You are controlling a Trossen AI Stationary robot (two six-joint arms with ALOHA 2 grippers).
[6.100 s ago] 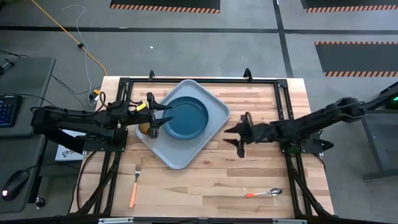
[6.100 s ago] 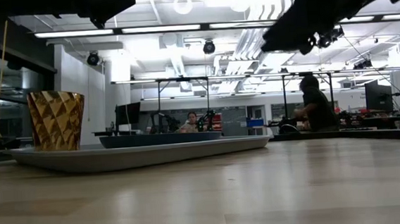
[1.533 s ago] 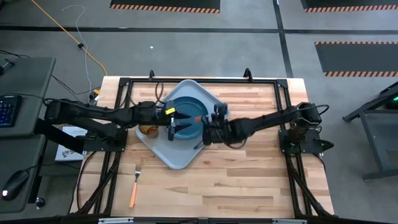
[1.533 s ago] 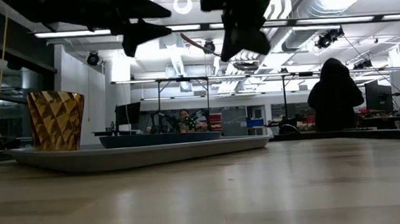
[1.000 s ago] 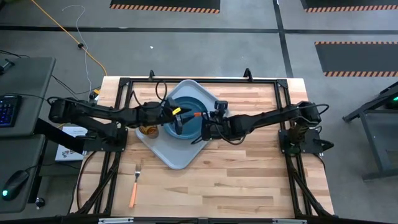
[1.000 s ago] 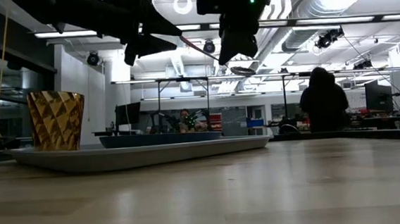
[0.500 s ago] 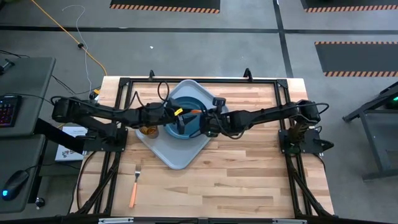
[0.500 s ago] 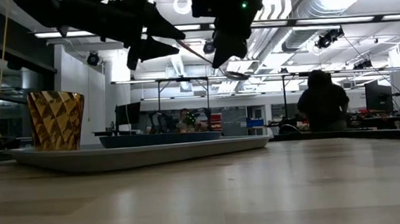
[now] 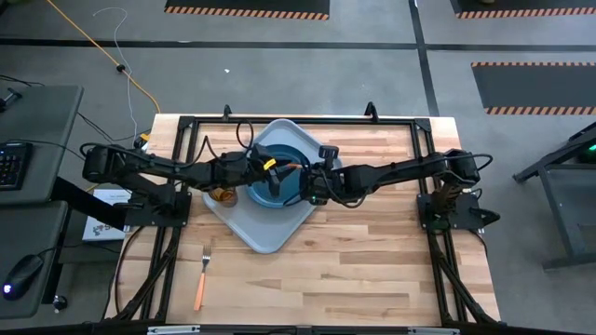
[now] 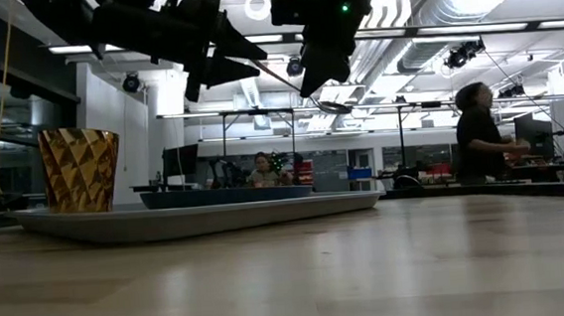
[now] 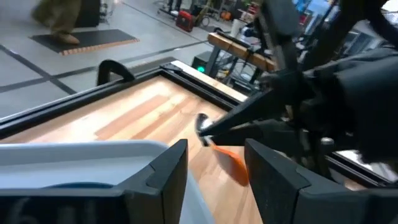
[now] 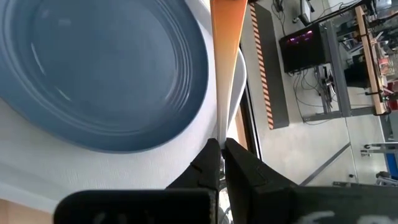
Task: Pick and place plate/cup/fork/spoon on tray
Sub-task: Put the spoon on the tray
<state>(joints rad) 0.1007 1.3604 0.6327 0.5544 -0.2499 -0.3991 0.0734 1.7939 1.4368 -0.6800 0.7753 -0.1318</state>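
- In the high view the light grey-blue tray [image 9: 264, 233] sits turned like a diamond at upper centre of the wooden table [image 9: 372, 261], with the dark blue plate [image 9: 270, 191] lying inside it.
- The brownish-amber cup [image 9: 221, 195] stands in the tray's left corner, just beside the plate; in the low view it [image 10: 81, 169] is at the left edge, upright on the tray [image 10: 197, 217], with the plate's rim [image 10: 227, 194] to its right.
- The right gripper [image 9: 312, 182] reaches in from the frame's right and hangs over the plate's right side, clamped narrowly on the spoon [image 9: 294, 167].
- In the right wrist view its fingers [image 12: 239, 163] pinch the thin neck of the spoon [image 12: 225, 37], whose orange handle runs away from the camera above the plate [image 12: 99, 74] and the tray [image 12: 93, 180].
- In the low view the spoon [image 10: 330, 105] is held up in the air, tilted, its bowl lower right, well above the plate.
- The left gripper [image 9: 270, 175] comes from the frame's left and hangs over the plate with its claw partly open and empty; in the left wrist view its two fingers [image 11: 168, 177] frame the spoon's handle [image 11: 230, 160] and bowl [image 11: 202, 122], and they are apart from it.
- The fork [image 9: 201, 279] lies on the bare table in the lower left of the high view, tines toward the top, well apart from the tray.
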